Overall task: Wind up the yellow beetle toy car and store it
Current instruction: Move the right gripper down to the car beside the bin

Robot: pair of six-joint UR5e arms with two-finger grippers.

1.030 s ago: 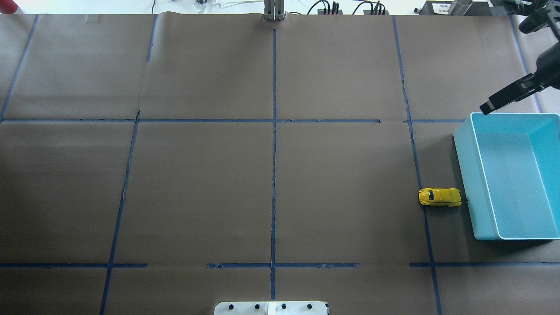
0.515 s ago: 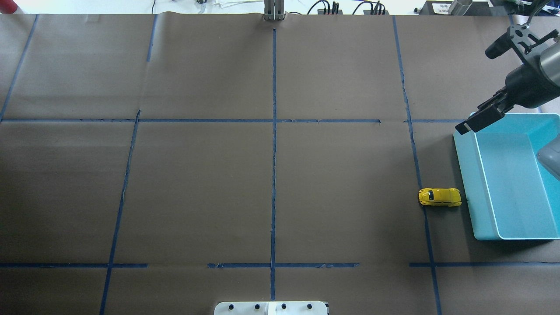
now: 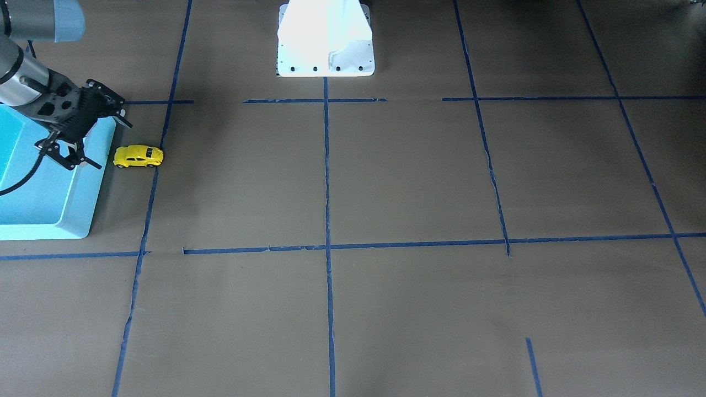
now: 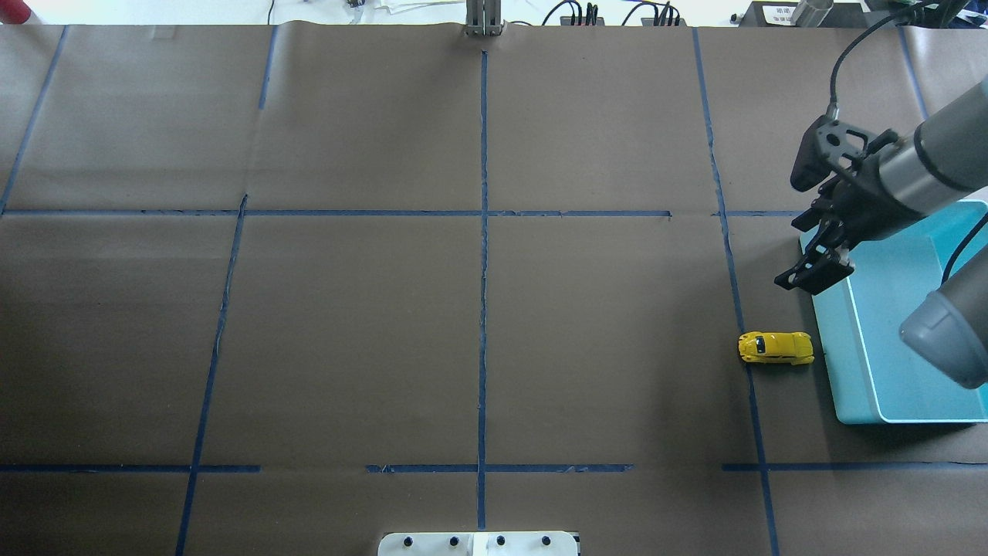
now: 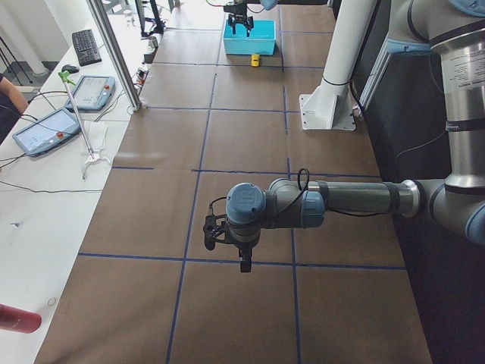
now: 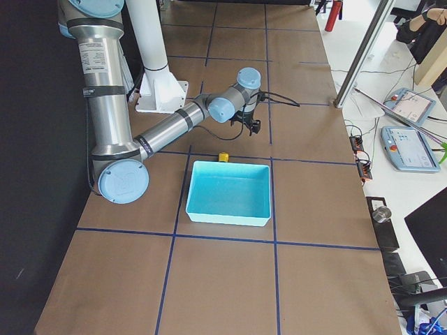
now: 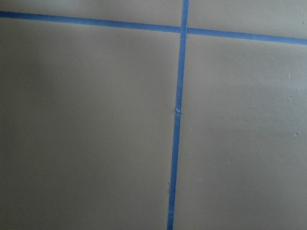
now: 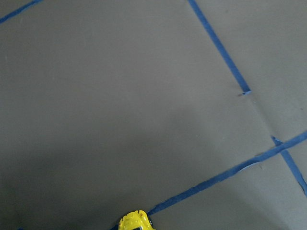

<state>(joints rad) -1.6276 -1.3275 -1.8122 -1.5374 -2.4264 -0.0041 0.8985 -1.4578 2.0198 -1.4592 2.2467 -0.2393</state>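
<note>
The yellow beetle toy car [image 4: 776, 347] stands on the brown table cover just left of the turquoise bin [image 4: 846, 363], on its wheels, with nothing touching it. It also shows as the car [image 3: 138, 156] in the front-facing view, and its tip [image 8: 135, 222] sits at the bottom edge of the right wrist view. My right gripper [image 4: 812, 278] hangs open and empty over the bin's far left corner, a short way beyond the car. My left gripper [image 5: 241, 259] shows only in the exterior left view, far from the car, and it hangs open and empty.
The bin [image 6: 230, 208] holds nothing. The robot's white base [image 3: 325, 38] stands at the table's near middle. Blue tape lines cross the cover. Tablets and cables lie on the side bench [image 5: 45, 129].
My right arm has swung in from the far right edge, moving left and toward the robot along the bin's corner, closer to the car. The car has not moved.
</note>
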